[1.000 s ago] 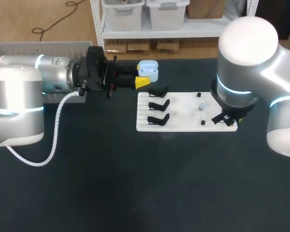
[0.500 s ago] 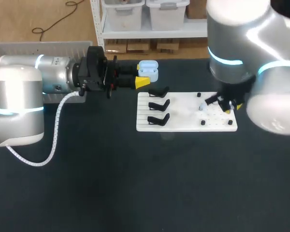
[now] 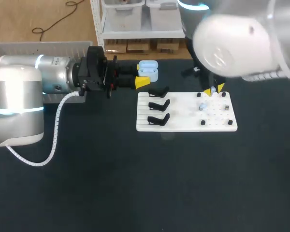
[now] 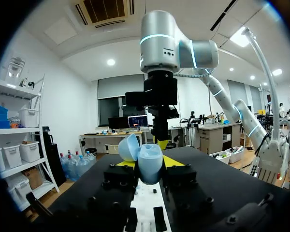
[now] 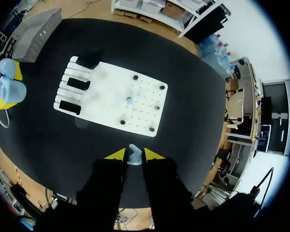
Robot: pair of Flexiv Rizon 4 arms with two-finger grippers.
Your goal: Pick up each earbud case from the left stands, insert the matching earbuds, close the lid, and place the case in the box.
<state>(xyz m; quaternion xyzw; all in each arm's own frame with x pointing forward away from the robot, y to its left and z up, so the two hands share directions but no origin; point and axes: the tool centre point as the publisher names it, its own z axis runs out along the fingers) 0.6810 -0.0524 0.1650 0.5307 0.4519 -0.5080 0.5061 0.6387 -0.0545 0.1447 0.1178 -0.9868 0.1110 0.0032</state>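
Note:
My left gripper point(image 3: 146, 73) point(image 4: 149, 163) is shut on a light blue earbud case point(image 3: 148, 70) point(image 4: 150, 163), held lid-open in the air just behind the white board point(image 3: 183, 121). Three black stands point(image 3: 158, 104) on the board's left side are bare. My right gripper point(image 3: 215, 89) point(image 5: 135, 154) hangs high over the board's far right part, shut on a pale blue earbud point(image 5: 134, 155). In the right wrist view the board point(image 5: 101, 92) lies far below, with another earbud point(image 5: 129, 101) point(image 3: 202, 107) on it, and the case point(image 5: 10, 89) off to one side.
Small black pegs point(image 3: 203, 123) stick up from the board's right half. A pale open box point(image 3: 38, 48) stands at the table's back left, behind my left arm. The dark tabletop point(image 3: 145, 183) lies in front of the board.
My right arm has risen from the board's front right corner and swung back and up over its far edge, earbud in its fingers. The left arm and case have not moved.

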